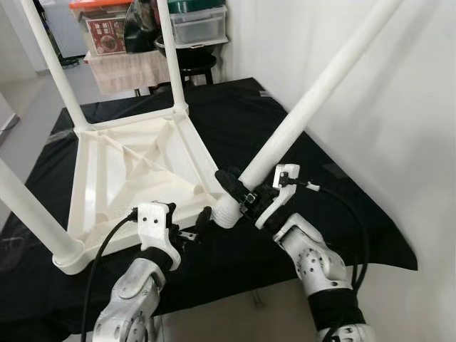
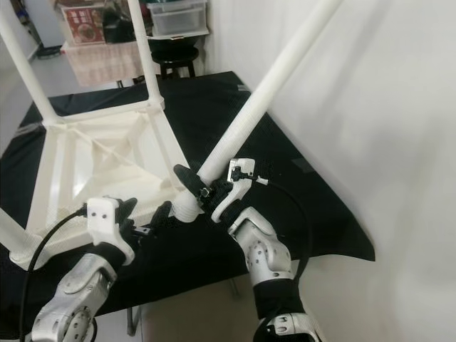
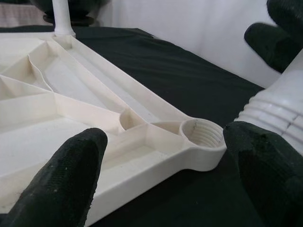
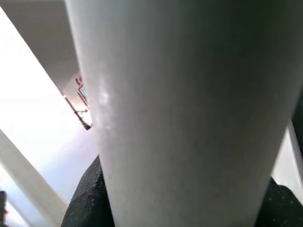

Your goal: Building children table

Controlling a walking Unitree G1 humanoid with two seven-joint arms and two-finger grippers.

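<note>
a white plastic children's table top [image 1: 135,171] lies upside down on a black cloth [image 1: 285,107] spread over a table, with three legs already standing up from its corners. the right tool [image 1: 246,191] is clamped around the fourth leg [image 1: 313,100], a long white tube held at a slant, its threaded end [image 3: 277,113] just beside the empty corner socket [image 3: 202,135]. the left tool [image 1: 192,229] sits with its fingers [image 3: 71,175] spread on either side of that corner, not gripping. the leg looks light, stiff and smooth, so likely slippery; holding it low, near the thread, should give the best control for turning it in.
</note>
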